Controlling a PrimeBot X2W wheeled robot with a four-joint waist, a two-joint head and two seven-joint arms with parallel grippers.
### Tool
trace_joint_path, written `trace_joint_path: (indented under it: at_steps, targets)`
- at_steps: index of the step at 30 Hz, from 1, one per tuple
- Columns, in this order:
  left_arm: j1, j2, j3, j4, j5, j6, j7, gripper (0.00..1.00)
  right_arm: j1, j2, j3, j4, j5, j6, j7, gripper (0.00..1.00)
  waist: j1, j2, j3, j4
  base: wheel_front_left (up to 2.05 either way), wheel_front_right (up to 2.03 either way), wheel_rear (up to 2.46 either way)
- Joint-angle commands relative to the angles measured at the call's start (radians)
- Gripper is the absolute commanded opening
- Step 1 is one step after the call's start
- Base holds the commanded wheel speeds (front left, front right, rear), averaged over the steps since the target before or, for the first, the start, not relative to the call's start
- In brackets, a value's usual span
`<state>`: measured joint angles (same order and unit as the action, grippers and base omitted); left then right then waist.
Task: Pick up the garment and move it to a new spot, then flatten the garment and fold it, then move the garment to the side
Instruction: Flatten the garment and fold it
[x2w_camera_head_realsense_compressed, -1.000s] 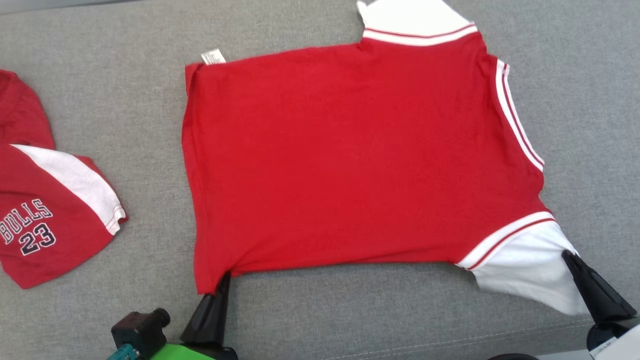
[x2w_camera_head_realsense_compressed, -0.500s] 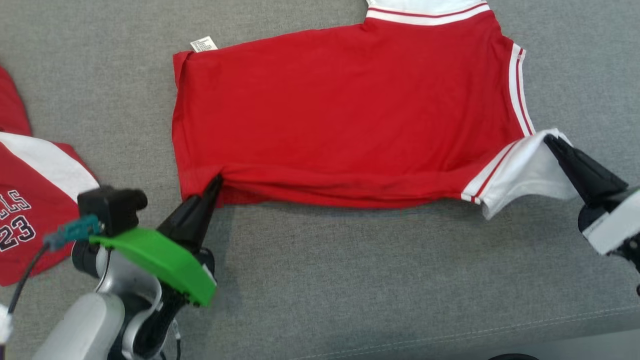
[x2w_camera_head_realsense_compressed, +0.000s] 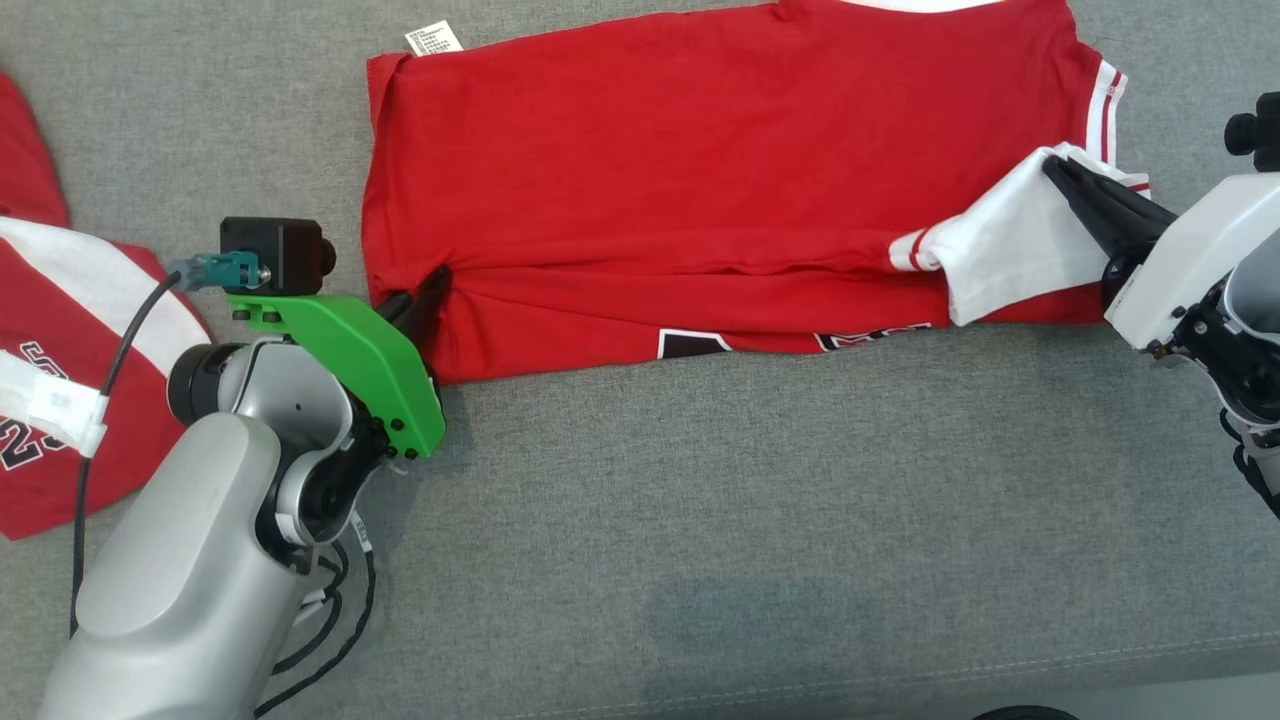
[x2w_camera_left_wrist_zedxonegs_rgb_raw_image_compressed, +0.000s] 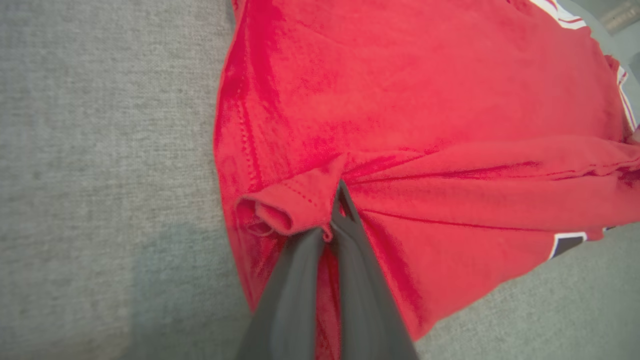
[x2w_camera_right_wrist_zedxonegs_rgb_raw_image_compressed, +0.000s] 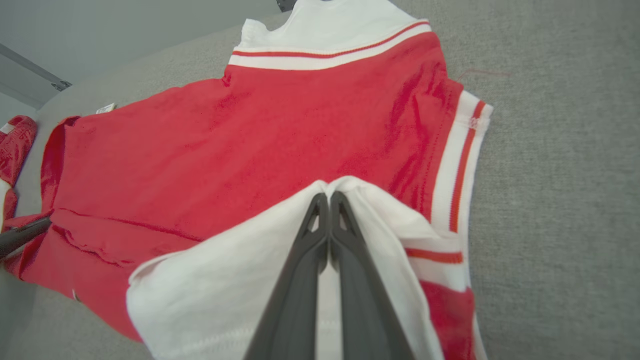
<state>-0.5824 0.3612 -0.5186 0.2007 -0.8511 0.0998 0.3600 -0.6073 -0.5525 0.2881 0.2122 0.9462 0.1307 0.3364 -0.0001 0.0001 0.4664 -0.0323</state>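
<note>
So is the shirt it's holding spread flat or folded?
Partly folded: the shirt has its near edge drawn over its body, pinched by left gripper and right gripper.

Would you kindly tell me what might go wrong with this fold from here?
1. The left gripper pinches just a small rolled bit of hem on the red shirt, which may slip free.
2. The right gripper holds the white sleeve by its edge, so the fold could land skewed.
3. The left arm sits close to the second garment and might drag it.
</note>
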Motion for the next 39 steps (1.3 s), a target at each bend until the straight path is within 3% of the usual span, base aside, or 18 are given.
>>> trace_joint_path:
  at_steps: [1,6,7,8,12,13,14,15,16,20,23,28,34,39]
  targets:
    - [-0.026,0.0,0.001,0.031,0.013,-0.008,-0.002,0.0,-0.029,0.0,0.015,0.038,-0.019,0.0,0.011,0.0,0.0001,-0.0001,0.004,0.001,0.0,0.0,0.0]
    - [-0.053,-0.013,-0.015,0.094,0.023,-0.013,-0.005,0.0,-0.093,0.011,0.045,0.127,-0.052,0.0,0.009,0.0,0.0001,-0.0001,0.002,0.003,0.0,0.0,0.0]
    - [-0.053,-0.016,-0.021,0.103,0.025,-0.015,-0.002,0.0,-0.103,0.015,0.056,0.131,-0.058,0.0,0.004,0.15,0.0001,-0.0001,0.0,0.003,0.0,0.0,0.0]
    - [-0.053,-0.018,-0.025,0.111,0.027,-0.016,0.0,0.0,-0.113,0.019,0.061,0.137,-0.057,0.0,0.0,1.0,0.0001,-0.0001,-0.002,0.003,0.0,0.0,0.0]
    - [-0.032,-0.026,-0.035,0.133,0.024,-0.01,0.003,0.0,-0.131,0.015,0.074,0.146,-0.054,0.0,-0.033,1.0,0.0001,-0.0001,-0.022,0.0,0.0,0.0,0.0]
    - [-0.023,-0.028,-0.033,0.133,0.02,-0.006,-0.004,0.15,-0.13,0.013,0.076,0.146,-0.052,0.0,-0.045,1.0,0.0001,-0.0001,-0.03,-0.003,0.0,0.0,0.0]
    - [-0.013,-0.029,-0.028,0.129,0.018,0.002,-0.017,0.4,-0.127,0.008,0.08,0.141,-0.053,0.0,-0.059,1.0,0.0001,-0.0001,-0.039,-0.007,0.0,0.0,0.0]
    - [-0.003,-0.027,-0.018,0.123,0.02,0.014,-0.034,0.87,-0.124,0.001,0.084,0.132,-0.06,0.0,-0.079,1.0,0.0001,-0.0001,-0.049,-0.011,0.0,0.0,0.0]
    - [0.009,-0.022,-0.014,0.114,0.031,0.027,-0.049,1.0,-0.118,-0.007,0.082,0.123,-0.063,0.0,-0.103,1.0,0.0001,-0.0001,-0.059,-0.016,0.0,0.0,0.0]
    - [0.071,-0.012,0.006,0.041,0.064,0.068,-0.151,1.0,-0.064,-0.053,0.062,0.063,-0.095,0.0,-0.225,1.0,0.0001,-0.0001,-0.108,-0.025,0.0,0.0,0.0]
    - [0.142,-0.021,0.053,-0.024,0.076,0.1,-0.28,1.0,-0.006,-0.103,0.042,0.008,-0.218,0.0,-0.364,1.0,0.0001,-0.0001,-0.134,-0.034,0.0,0.0,0.0]
    - [0.239,0.012,0.05,-0.087,0.132,0.099,-0.409,1.0,0.135,-0.063,-0.034,-0.019,-0.359,0.0,-0.533,1.0,0.0001,-0.0001,-0.151,-0.048,0.0,0.0,0.0]
    - [0.284,-0.009,0.039,-0.039,0.116,0.093,-0.429,1.0,0.228,0.034,-0.059,0.065,-0.41,-0.001,-0.533,1.0,0.0001,-0.0001,-0.128,-0.054,0.0,0.0,0.0]
    - [0.204,-0.017,-0.004,0.049,0.147,0.102,-0.362,1.0,0.152,0.039,0.0,0.172,-0.448,-0.001,-0.483,1.0,0.0001,-0.0001,-0.084,-0.045,0.0,0.0,0.0]
